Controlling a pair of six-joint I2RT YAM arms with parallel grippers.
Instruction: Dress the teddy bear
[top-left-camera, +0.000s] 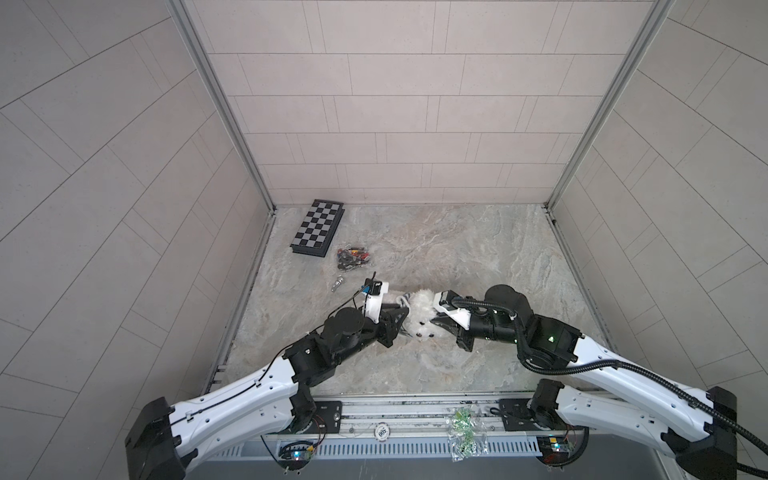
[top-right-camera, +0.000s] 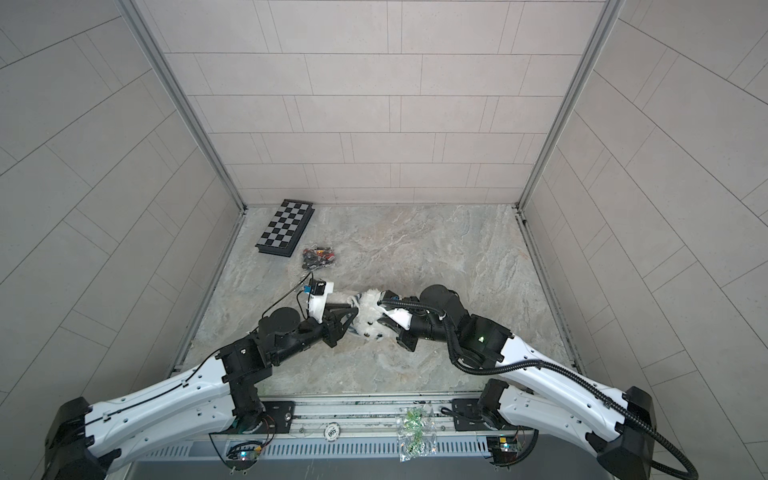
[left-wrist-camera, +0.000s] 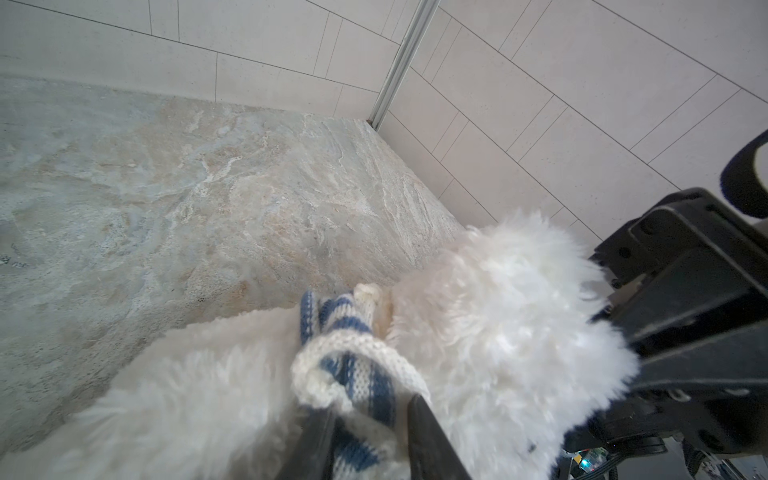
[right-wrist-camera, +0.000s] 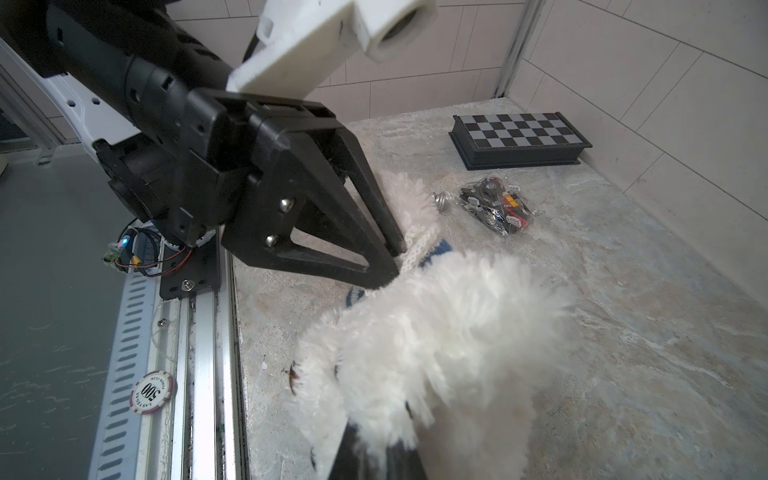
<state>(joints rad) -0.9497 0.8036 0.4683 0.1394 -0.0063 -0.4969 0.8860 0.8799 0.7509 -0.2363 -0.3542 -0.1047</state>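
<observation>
Teddy bear (top-left-camera: 419, 316) lies near the front middle of the table, caught between my two claws, its dark eyes turned up toward both top views. I judge the job to be at an early stage. The striped shirt (left-wrist-camera: 349, 374) is bunched like a rope against the fur and is already over the head, gathered round the neck.

My right claw (right-wrist-camera: 378, 451) is closed on a tuft of white fur. My left claw (left-wrist-camera: 372, 405) has its fingers apart with the navy-and-white knit between them, and I cannot tell whether they pinch it or merely straddle it.

Next, I think, I need a sure hold on the shirt's hem so I can spread an opening, while my right side steadies or lifts the body. The knit looks stretchy and the fur likely to snag, so a slow pull would suit.

Pale tiled walls (top-left-camera: 395, 104) stand on three sides, with metal posts in the corners. The marbled grey-beige table (top-left-camera: 478, 249) is flat and matte. A folded chessboard (top-left-camera: 318, 228) sits at the far left corner, with a clear bag of small dark parts (top-left-camera: 353, 258) just in front of it. A small metal piece (top-left-camera: 338, 284) lies nearer my left wrist, and a poker chip (right-wrist-camera: 151, 392) rests on the front rail.
</observation>
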